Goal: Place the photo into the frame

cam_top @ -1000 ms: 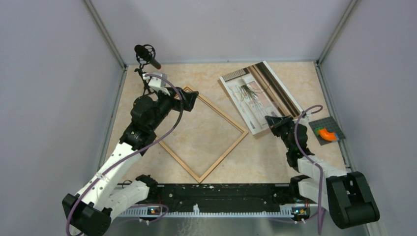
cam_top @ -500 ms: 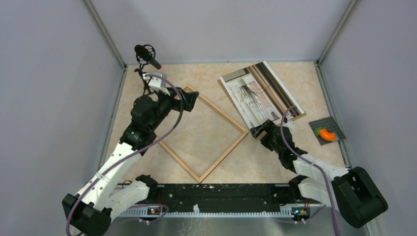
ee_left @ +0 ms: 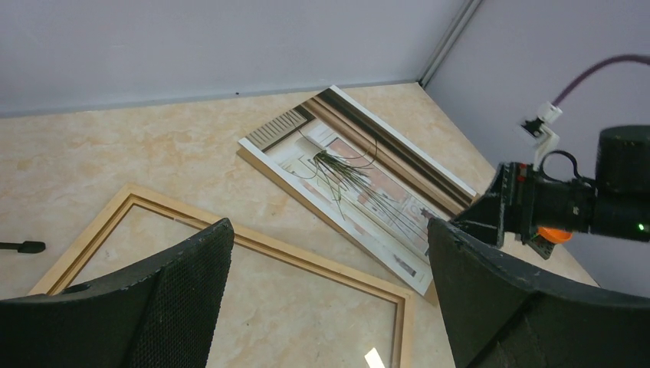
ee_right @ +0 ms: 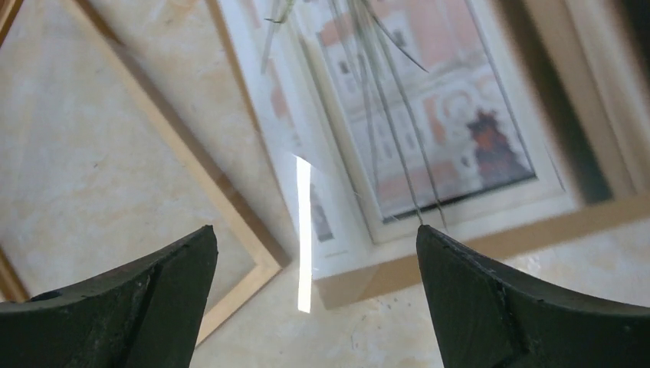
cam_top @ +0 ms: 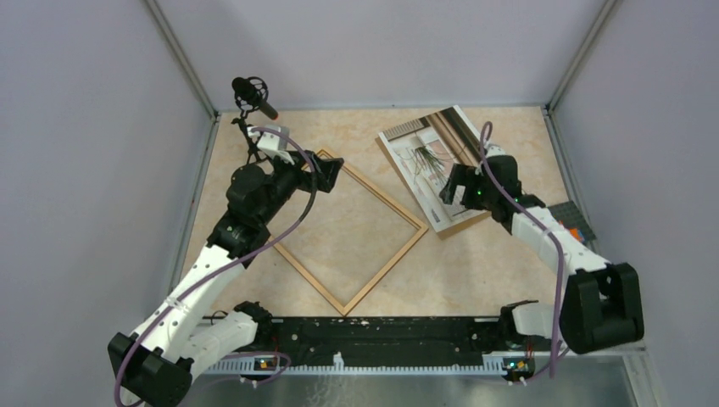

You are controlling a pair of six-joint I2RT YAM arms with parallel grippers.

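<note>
your right gripper (ee_right: 314, 230) hangs, fingers spread wide, over the pale beige paper photo with dark grass strands (cam_top: 420, 161), lying beside (not inside) the thin light-wood frame (cam_top: 374, 190). overhead shows most of the frame; the right wrist only one corner. left gripper (ee_left: 329, 230) gapes empty above it.

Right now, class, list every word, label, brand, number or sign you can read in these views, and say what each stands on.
No text can be read in any view.
photo: picture only, no caption legible; a small dark patch on its white border is too blurred to tell whether it is lettering.
frame: bare light wood, no label or mark visible.
</note>
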